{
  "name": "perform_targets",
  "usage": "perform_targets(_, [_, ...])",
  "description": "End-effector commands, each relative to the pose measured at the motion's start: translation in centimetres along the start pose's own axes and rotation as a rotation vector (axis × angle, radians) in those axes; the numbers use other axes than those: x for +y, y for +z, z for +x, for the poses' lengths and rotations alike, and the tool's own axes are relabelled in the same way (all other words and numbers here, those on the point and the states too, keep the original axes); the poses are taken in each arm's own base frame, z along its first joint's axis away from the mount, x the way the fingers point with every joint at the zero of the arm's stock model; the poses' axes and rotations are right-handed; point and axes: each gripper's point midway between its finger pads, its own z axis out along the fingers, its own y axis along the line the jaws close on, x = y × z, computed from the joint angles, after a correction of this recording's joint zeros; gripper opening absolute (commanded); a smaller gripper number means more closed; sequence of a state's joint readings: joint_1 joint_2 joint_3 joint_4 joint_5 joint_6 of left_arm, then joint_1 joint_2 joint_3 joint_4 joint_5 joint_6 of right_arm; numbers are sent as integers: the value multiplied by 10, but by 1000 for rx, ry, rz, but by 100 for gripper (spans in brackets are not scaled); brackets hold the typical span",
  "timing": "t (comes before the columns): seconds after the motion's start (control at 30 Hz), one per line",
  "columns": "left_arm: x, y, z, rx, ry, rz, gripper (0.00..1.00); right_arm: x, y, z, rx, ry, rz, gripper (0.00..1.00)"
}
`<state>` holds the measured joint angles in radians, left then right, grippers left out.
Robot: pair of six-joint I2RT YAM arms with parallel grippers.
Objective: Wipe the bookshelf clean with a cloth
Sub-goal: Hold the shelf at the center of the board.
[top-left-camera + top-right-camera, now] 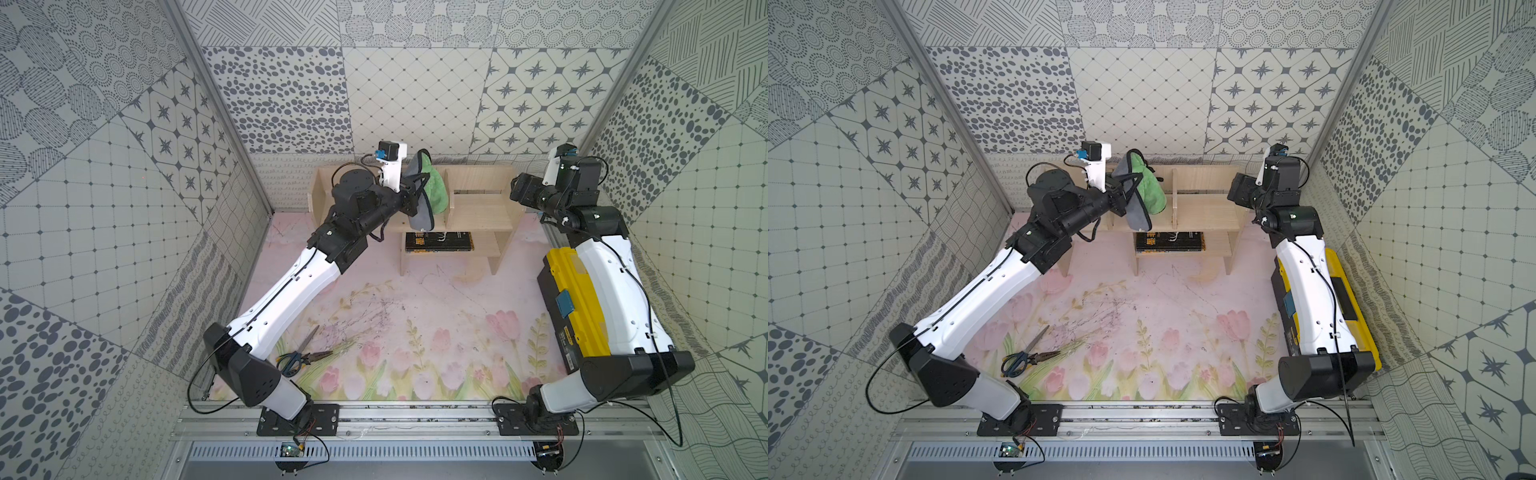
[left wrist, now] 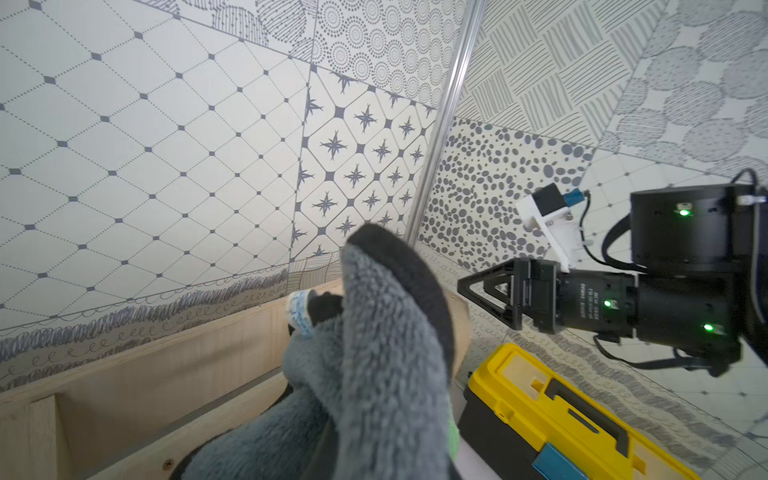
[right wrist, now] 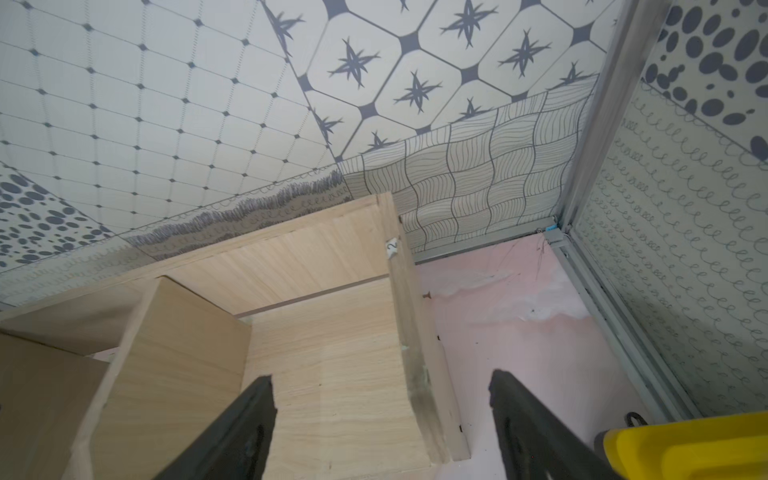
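- Top views both show the bookshelf (image 1: 482, 208) at the far side of the table (image 1: 436, 316). It is one unit with two upright dividers, one of them partly hidden by my left arm, and one lower shelf.
- One yellow-and-black toolbox (image 1: 569, 299) lies under my right arm, well apart from the shelf. I judge a careless swing of that arm could knock it.
- One cloth (image 1: 434, 187), showing both its green face and its grey face, hangs bunched over the top tier, just beside a divider. Much of it dangles loose, so it could snag on that divider or slip out of a thin pinch when I press down.
- One dark book (image 1: 438, 242) lies on the lower shelf, and the cloth's hanging end might drag it.
- One pair of scissors (image 1: 297, 353) and one pair of pliers (image 1: 320, 356) lie together near the front, out of the way.
- I have two grippers. My left gripper (image 1: 410, 198) is clamped tight on the cloth. My right gripper (image 3: 382, 378) stands wide apart and empty over the shelf's right end, near enough to bump the side panel.
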<state>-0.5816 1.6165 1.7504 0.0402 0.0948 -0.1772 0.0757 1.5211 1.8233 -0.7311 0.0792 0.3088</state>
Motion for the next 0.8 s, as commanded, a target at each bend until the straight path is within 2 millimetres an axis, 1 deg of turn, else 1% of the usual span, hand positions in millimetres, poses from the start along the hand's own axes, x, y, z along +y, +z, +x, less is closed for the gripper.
perform_targets(0.0, [50, 38, 15, -16, 117, -203, 0, 2, 2, 3, 20, -20, -43, 78])
perform_targets(0.03, [57, 46, 26, 6, 140, -221, 0, 7, 6, 9, 39, -25, -75, 75])
perform_targets(0.07, [62, 51, 33, 19, 157, -237, 0, 10, 8, 13, 51, -24, -94, 72])
perform_targets(0.13, [71, 61, 50, 52, 167, -270, 0, 10, 11, 21, 68, -20, -103, 63])
perform_targets(0.2, [76, 69, 65, 94, 170, -280, 0, 8, 13, 28, 81, -16, -100, 54])
perform_targets(0.23, [78, 71, 74, 120, 170, -284, 7, 9, 15, 31, 89, -13, -108, 51])
perform_targets(0.27, [81, 71, 80, 138, 166, -292, 20, 11, 15, 34, 96, -12, -123, 50])
perform_targets(0.3, [84, 70, 87, 158, 160, -303, 36, 14, 17, 37, 103, -12, -139, 50])
perform_targets(0.33, [86, 68, 93, 175, 154, -315, 47, 14, 19, 40, 112, -11, -143, 51])
perform_targets(0.37, [89, 65, 97, 189, 150, -329, 54, 13, 20, 41, 114, -11, -136, 51])
perform_targets(0.4, [91, 61, 100, 197, 141, -346, 59, 11, 22, 41, 115, -14, -127, 55])
perform_targets(0.43, [94, 58, 102, 203, 134, -363, 67, 8, 25, 41, 115, -18, -112, 59])
perform_targets(0.47, [96, 54, 102, 205, 126, -377, 72, 7, 27, 42, 115, -19, -104, 61])
perform_targets(0.53, [98, 49, 102, 221, 108, -390, 74, 5, 31, 41, 118, -21, -107, 63])
perform_targets(0.57, [98, 47, 104, 227, 98, -393, 75, 5, 33, 39, 117, -23, -108, 62])
perform_targets(0.63, [98, 44, 106, 249, 67, -397, 72, 7, 36, 39, 121, -37, -119, 47])
perform_targets(0.7, [94, 42, 114, 272, 30, -390, 70, 7, 37, 39, 122, -41, -118, 38])
perform_targets(0.77, [92, 40, 126, 295, 7, -385, 69, 7, 34, 41, 121, -45, -125, 31])
